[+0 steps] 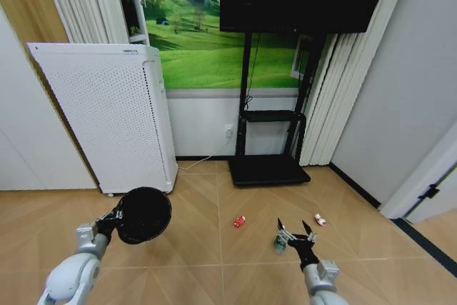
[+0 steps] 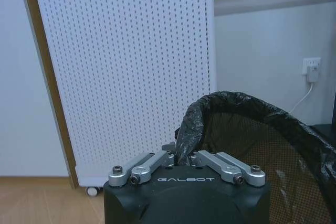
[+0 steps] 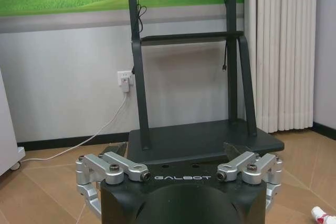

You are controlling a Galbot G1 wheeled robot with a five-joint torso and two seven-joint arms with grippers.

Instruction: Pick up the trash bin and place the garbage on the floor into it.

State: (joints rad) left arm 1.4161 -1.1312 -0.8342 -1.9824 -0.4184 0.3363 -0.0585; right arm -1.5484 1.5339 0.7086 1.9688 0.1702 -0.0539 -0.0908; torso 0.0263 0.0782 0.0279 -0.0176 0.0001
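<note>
A tan wood-pattern floor (image 1: 214, 262) is seen, with a white perforated cabinet (image 1: 114, 112) at the wall and a black TV stand (image 1: 268, 169) beside it. The trash bin (image 1: 143, 214) is held off the floor at its lined rim by the clamped left gripper (image 1: 114, 218). The right gripper (image 1: 295, 233) is spread wide above a small bottle (image 1: 280, 244). A red piece (image 1: 239, 221) and a red-and-white piece (image 1: 320, 219) lie nearby.
</note>
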